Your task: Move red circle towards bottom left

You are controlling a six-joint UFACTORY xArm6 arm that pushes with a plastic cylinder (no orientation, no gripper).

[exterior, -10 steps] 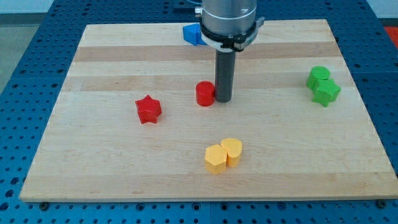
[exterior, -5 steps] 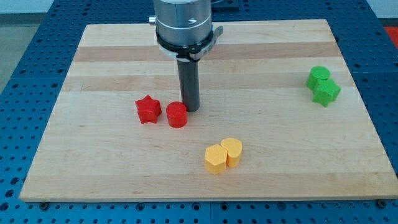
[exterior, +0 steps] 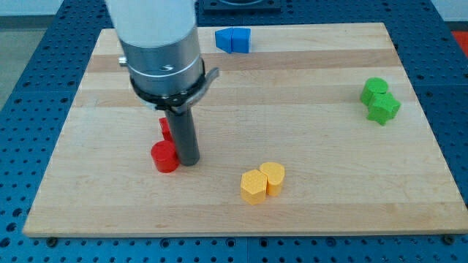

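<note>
My tip (exterior: pixel 189 161) has no jaws; it touches the small red plastic circle block (exterior: pixel 165 156) on its right side, left of centre on the wooden counter (exterior: pixel 307 139). Light, rigid, probably slides easily; push from its upper-right side.

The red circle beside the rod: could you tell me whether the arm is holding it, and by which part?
Nothing is held. My tip only presses against the right side of the red circle; the rod has nothing to grasp with.

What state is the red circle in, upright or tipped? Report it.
Upright: the red circle sits flat on the board, round top face up, with my tip touching its right side.
</note>
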